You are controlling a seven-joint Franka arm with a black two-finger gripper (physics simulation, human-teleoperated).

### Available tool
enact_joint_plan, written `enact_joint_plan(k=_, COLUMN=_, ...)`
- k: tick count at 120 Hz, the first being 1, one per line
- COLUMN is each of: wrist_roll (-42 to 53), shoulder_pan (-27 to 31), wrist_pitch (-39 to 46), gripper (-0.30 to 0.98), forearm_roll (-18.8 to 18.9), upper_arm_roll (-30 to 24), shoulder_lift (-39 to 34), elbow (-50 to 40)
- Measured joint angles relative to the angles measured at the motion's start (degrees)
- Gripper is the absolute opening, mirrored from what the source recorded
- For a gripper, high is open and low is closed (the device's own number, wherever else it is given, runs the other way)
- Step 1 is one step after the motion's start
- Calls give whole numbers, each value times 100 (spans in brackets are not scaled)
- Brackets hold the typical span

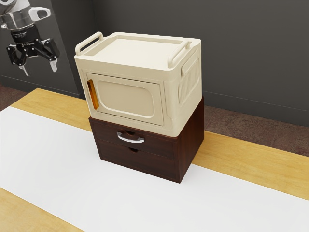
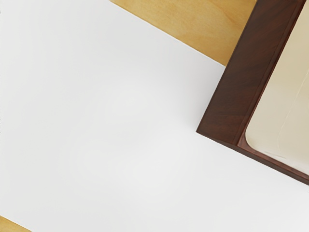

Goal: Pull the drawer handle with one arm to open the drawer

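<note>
The black two-finger tool (image 1: 40, 70) hangs in the exterior view's upper left, spread and empty, presumably ready to straddle the curved silver handle (image 1: 131, 140). That sits (just below the frame's centre) on the shut dark-brown wooden upper drawer (image 1: 157, 146), giving a pull its purchase.

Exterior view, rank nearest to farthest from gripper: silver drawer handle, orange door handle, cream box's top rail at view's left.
1. Top rail, exterior view's left
2. Orange door handle, below the rail
3. Silver drawer handle, lowest, farther right in view
</note>
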Motion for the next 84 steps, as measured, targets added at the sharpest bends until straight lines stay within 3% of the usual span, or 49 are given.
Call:
enact_joint_plan(k=39, wrist_roll=116, shoulder_pan=318, wrist_pitch=16, gripper=69, forearm_roll=12, upper_arm_roll=-5, shoulder_lift=-6, elbow=44)
enact_joint_plan(k=62, wrist_roll=531, shoulder_pan=311, wrist_pitch=-237, gripper=69, forearm_roll=171, upper_arm_roll=-13, shoulder_lift=-155, elbow=1055)
enact_joint_plan(k=79, wrist_roll=758, shoulder_pan=-273, wrist_pitch=-354, gripper=69, forearm_roll=125, upper_arm_roll=-87, shoulder_lift=-88, elbow=961)
enact_joint_plan(k=84, wrist_roll=817, shoulder_pan=-561, wrist_pitch=-277, gripper=69, forearm_roll=146, upper_arm_roll=-85, shoulder_lift=-310, elbow=514)
